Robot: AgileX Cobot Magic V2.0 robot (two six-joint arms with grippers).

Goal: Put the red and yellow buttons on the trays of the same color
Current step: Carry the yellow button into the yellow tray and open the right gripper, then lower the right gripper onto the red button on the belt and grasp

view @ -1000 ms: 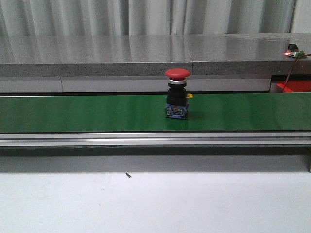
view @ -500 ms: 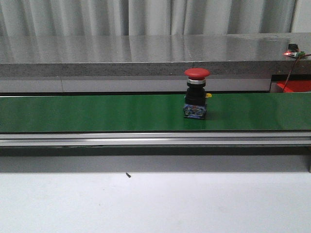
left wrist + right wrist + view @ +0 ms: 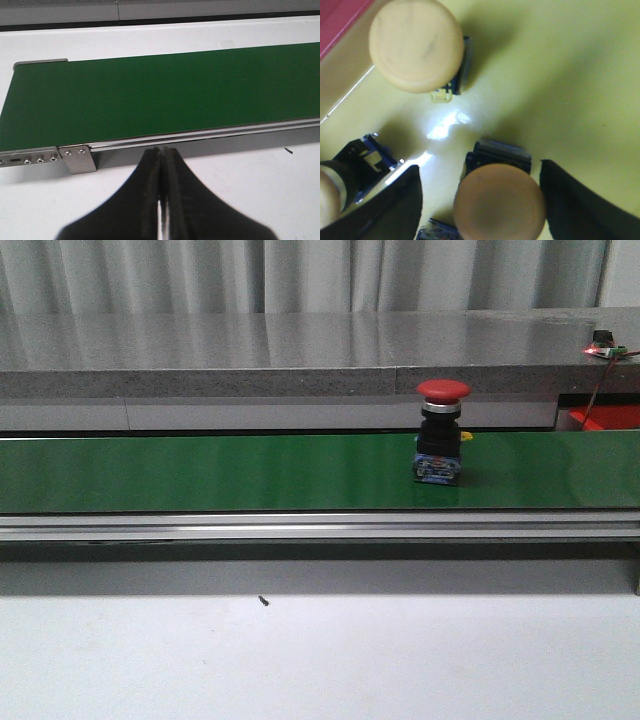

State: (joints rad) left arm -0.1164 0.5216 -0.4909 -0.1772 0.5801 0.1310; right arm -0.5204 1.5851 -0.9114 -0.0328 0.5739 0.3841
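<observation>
Green belt (image 3: 200,472) runs w/ red button (image 3: 441,432) upright on it, well away from left gripper (image 3: 161,165), jaws pressed together. Right gripper (image 3: 480,200), jaws apart, straddles yellow button (image 3: 499,207) on yellow tray (image 3: 570,75).

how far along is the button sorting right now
Done: yellow buttons already sit upright on the yellow tray. In hand: the right gripper, open, straddles another yellow button standing on that tray. Left: a red button stands on the green conveyor belt, untouched; the left gripper is shut and empty near the belt's end.
</observation>
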